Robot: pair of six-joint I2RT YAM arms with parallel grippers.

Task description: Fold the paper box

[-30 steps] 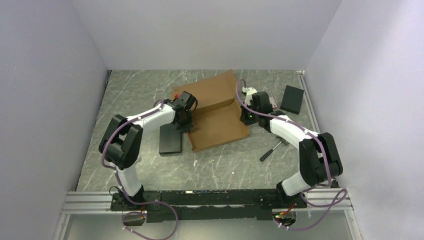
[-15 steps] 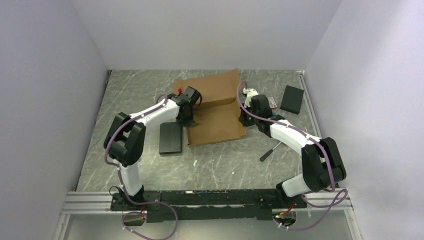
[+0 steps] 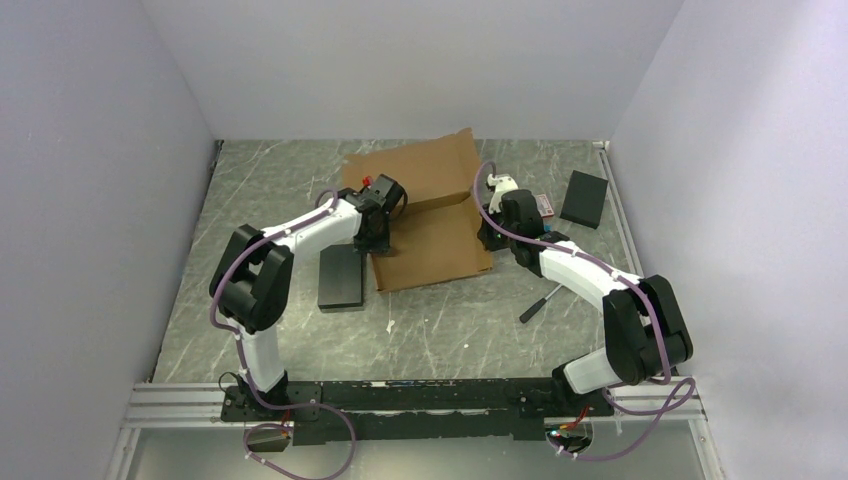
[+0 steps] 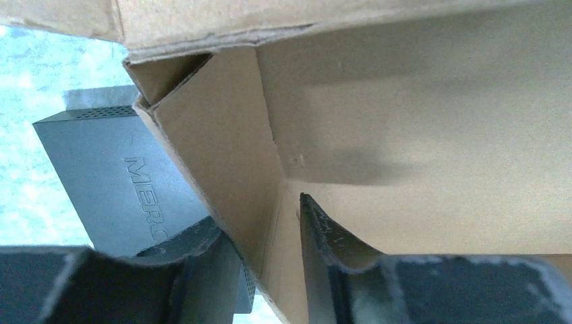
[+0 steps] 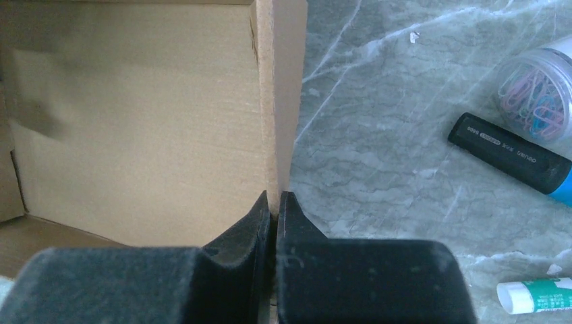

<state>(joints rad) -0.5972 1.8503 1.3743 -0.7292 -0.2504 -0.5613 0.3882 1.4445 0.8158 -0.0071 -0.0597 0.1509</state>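
Side-wall raising on paper box [image 3: 425,225], far-centre of table [image 3: 290,190].
Right gripper [image 5: 273,202] clenched on right wall; left gripper [image 4: 263,229] astride left wall, clamping not discernible; next, likely: lid folded over upright walls.

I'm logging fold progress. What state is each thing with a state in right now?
paper box: partly folded, side walls raised, lid open.
left gripper: partly open, astride the box's left wall.
right gripper: shut on the box's right wall.
paper-clip jar: holds coloured clips; lid not discernible.
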